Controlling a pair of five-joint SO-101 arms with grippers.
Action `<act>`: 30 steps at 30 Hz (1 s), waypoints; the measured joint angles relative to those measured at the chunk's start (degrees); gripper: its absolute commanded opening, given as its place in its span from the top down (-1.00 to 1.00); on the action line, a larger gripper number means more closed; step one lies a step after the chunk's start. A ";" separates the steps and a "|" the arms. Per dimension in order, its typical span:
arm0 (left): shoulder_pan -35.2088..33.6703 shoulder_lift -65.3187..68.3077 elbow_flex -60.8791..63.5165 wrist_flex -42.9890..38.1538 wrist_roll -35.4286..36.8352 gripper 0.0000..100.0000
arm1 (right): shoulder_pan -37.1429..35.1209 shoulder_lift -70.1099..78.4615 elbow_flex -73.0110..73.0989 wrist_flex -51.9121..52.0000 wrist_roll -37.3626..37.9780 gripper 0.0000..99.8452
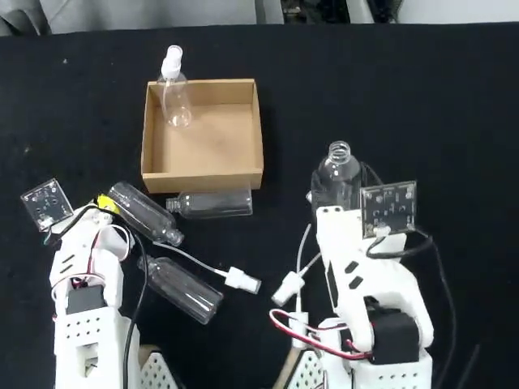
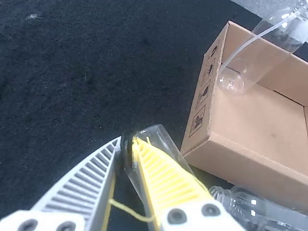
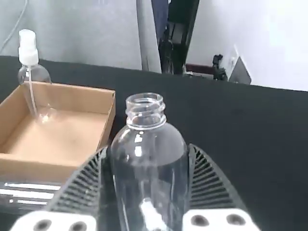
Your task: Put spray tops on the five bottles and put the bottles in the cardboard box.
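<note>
My right gripper (image 3: 147, 153) is shut on a clear uncapped bottle (image 3: 147, 139) and holds it upright to the right of the cardboard box (image 1: 159, 162); the same bottle (image 1: 336, 172) shows from above. A bottle with a spray top (image 1: 174, 91) leans in the box's far left corner. Three uncapped bottles lie in front of the box: one (image 1: 146, 212) whose base rests against the yellow finger of my shut left gripper (image 2: 126, 143), one along the box wall (image 1: 212, 204), one nearer the arms (image 1: 183, 288). Three loose spray tops (image 1: 242, 280) (image 1: 287, 288) lie between the arms.
The black table carries on behind and to the right of the box. The loose spray tops trail thin tubes across the space between the arms. Each arm's base (image 1: 89, 340) stands at the near edge.
</note>
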State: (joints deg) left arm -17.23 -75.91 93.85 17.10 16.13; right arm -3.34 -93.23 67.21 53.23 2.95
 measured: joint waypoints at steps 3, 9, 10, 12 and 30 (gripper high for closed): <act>0.00 0.00 0.00 0.00 0.00 0.94 | 0.00 -3.16 1.58 -0.44 0.00 0.88; 0.00 0.00 0.00 0.00 0.00 0.94 | 0.00 -9.85 4.40 -0.62 -0.09 0.88; 0.00 0.00 0.00 0.00 0.00 0.94 | 0.00 -9.85 4.92 -0.62 -0.09 0.88; 0.00 0.00 -0.26 0.00 0.00 0.94 | 0.18 -9.85 5.36 -0.62 -0.09 0.88; 0.00 0.09 -8.70 0.35 -0.26 0.78 | 2.81 -9.85 6.24 -2.02 -0.09 0.88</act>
State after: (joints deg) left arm -17.23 -75.82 85.14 17.45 15.87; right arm -0.53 -103.08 73.45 51.21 2.86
